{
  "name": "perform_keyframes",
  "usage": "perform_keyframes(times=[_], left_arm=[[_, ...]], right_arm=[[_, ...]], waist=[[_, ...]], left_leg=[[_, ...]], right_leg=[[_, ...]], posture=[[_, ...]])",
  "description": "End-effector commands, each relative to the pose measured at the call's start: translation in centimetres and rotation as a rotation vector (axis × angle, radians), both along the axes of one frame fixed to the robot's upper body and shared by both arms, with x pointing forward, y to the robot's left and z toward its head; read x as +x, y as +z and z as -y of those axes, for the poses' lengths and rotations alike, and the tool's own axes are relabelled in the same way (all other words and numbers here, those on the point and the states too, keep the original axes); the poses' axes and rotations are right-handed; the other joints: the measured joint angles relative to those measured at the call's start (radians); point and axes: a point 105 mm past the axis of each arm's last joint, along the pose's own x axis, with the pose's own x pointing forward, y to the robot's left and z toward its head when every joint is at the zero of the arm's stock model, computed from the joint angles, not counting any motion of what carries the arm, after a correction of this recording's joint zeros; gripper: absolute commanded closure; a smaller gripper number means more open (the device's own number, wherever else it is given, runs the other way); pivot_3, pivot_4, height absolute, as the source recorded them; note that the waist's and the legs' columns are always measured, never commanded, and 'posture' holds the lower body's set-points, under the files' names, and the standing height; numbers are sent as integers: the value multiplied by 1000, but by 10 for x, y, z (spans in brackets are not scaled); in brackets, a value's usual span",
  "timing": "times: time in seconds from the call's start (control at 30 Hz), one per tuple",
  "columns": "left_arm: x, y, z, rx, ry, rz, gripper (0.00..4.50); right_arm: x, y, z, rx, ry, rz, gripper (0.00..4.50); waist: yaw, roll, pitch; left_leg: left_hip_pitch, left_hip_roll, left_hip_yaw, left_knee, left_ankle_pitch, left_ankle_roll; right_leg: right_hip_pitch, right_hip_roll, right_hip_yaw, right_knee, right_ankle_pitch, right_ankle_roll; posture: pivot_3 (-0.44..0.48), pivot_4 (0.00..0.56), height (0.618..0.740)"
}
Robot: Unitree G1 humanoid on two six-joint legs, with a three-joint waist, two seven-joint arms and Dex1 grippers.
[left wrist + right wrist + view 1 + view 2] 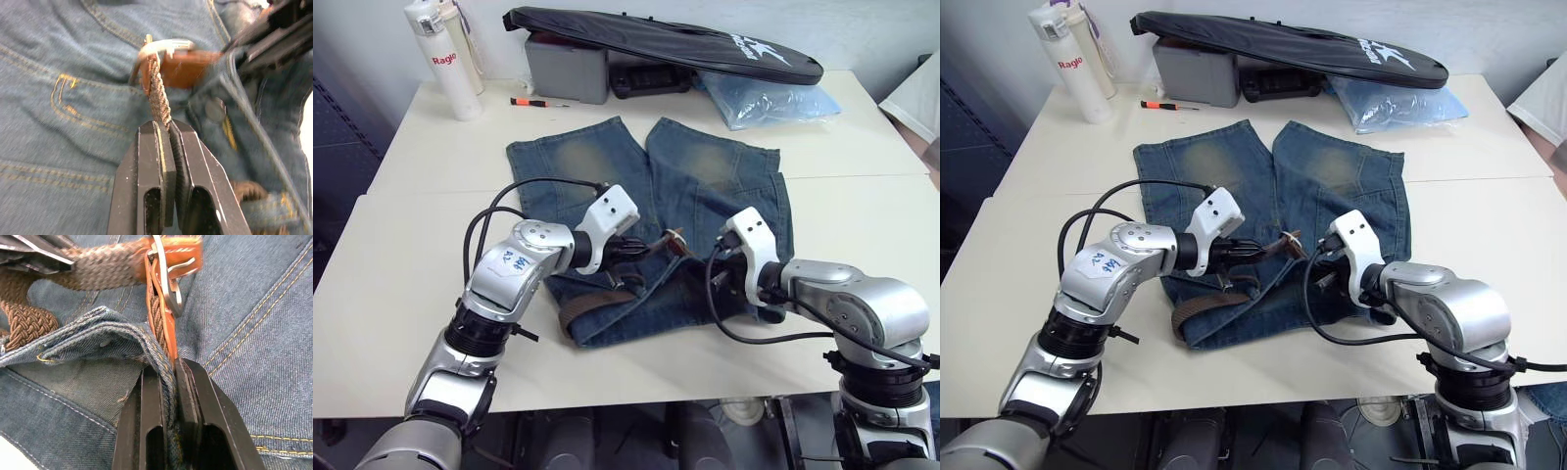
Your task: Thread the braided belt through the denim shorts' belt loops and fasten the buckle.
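The denim shorts [705, 166] lie flat on the table, waistband toward me. The braided belt [1200, 305] runs along the waistband, and its brown strap rises to the silver buckle [674, 238] held just above the fly. My left gripper [166, 125] is shut on the woven strap a short way behind the buckle [161, 46]. My right gripper [166, 369] faces it from the other side. It is shut on the belt's tan-edged part just below the buckle [168, 289], with a fold of the denim waistband [98, 328] pinched in too. No belt loops can be made out.
Two white bottles [435, 59] stand at the back left. A grey box [566, 69], a black bag [656, 44] and a blue plastic bag [764, 98] line the back edge. A small orange-and-black tool [538, 102] lies near the box. Bare table [401, 284] lies left of the shorts.
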Motion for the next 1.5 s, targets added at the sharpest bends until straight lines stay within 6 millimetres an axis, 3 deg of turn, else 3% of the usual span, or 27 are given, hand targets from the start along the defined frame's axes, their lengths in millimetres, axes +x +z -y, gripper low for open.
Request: perform_keyframes(times=[0.03, 0.2, 0.3, 0.43, 0.5, 0.57, 0.6, 0.67, 0.77, 0.8, 0.93, 1.03, 1.27, 1.37, 1.5], left_arm=[[-6, 13, 21, -25, -73, 41, 4500], [-6, 14, 30, -27, -92, 49, 4500], [-4, 11, 29, -9, -91, 56, 4500], [-4, 8, 27, -3, -91, 51, 4500], [-6, 5, 25, 7, -92, 46, 4500], [-6, 2, 23, 20, -90, 38, 4500], [-6, 0, 22, 29, -84, 35, 4500], [-6, -2, 20, 44, -86, 31, 4500], [-10, -1, 21, 56, -116, 41, 4500], [-10, -1, 22, 58, -123, 45, 4500], [-16, 4, 24, 48, -172, 68, 4500], [-14, 5, 22, 49, -175, 91, 4500], [-14, 7, 21, 38, -186, 107, 4500], [-14, 5, 20, 30, -181, 96, 4500], [-11, 5, 16, 29, -167, 98, 4500]], right_arm=[[-18, 10, -29, -38, 213, 108, 4463], [-27, 10, -36, -114, 363, 192, 4463], [-28, 8, -33, -195, 435, 250, 4463], [-30, 14, -25, -172, 477, 249, 4463], [-31, 26, -16, -200, 510, 276, 3521], [-30, 43, -9, -195, 532, 299, 3052], [-30, 52, -5, -190, 539, 308, 2423], [-28, 62, 0, -196, 547, 327, 1695], [-13, 80, 5, -223, 529, 405, 214], [-8, 83, 6, -239, 518, 432, 67], [17, 76, 11, -454, 566, 540, 67], [29, 55, 13, -594, 666, 517, 67], [41, 38, 6, -627, 738, 526, 67], [46, 39, 3, -617, 726, 548, 795], [48, 41, 3, -605, 719, 563, 2694]], waist=[[0, 0, 0], [0, 0, 0], [-1, 0, 0], [1, 0, 0], [2, 0, 0], [2, 0, 0], [2, 0, 0], [2, 0, 0], [2, 0, 0], [2, 0, 0], [0, 0, 0], [1, 0, 0], [0, 0, 0], [0, 0, 0], [2, 0, 0]], left_leg=[[0, 0, 0, 0, 0, 0], [0, 0, 0, 0, 0, 0], [0, 0, 0, 0, 0, 0], [0, 0, 0, 0, 0, 0], [0, 0, 0, 0, 0, 0], [0, 0, 0, 0, 0, 0], [0, 0, 0, 0, 0, 0], [0, 0, 0, 0, 0, 0], [0, 0, 0, 0, 0, 0], [0, 0, 0, 0, 0, 0], [0, 0, 1, 0, 0, 0], [0, 0, 1, 0, 0, 0], [-1, 0, 1, 0, 0, 0], [0, 0, 1, 0, 0, -1], [-1, 0, 1, 0, 0, -1]], right_leg=[[0, 0, 0, 0, 0, 0], [0, 0, 0, -1, 0, 0], [0, 0, 0, -1, 0, 0], [0, 0, 0, -1, 0, 0], [0, 0, 0, -1, 0, 0], [0, 0, 0, -2, 0, 0], [0, 0, 0, -2, 0, 0], [0, 0, 0, -2, 0, 0], [1, 0, 0, -2, 0, 0], [0, 0, 0, -2, 0, 0], [0, 0, 0, -2, 0, 0], [0, 0, 0, -3, 0, 0], [0, 0, 0, -3, 0, 0], [0, 0, 0, -3, 0, 0], [0, 0, 0, -3, 0, 0]], posture=[[0, 150, 740], [0, 150, 740], [0, 150, 740], [0, 150, 740], [0, 150, 740], [0, 150, 740], [0, 150, 740], [0, 150, 740], [0, 150, 740], [0, 150, 740], [0, 150, 740], [0, 150, 740], [0, 150, 740], [0, 150, 740], [0, 150, 740]])
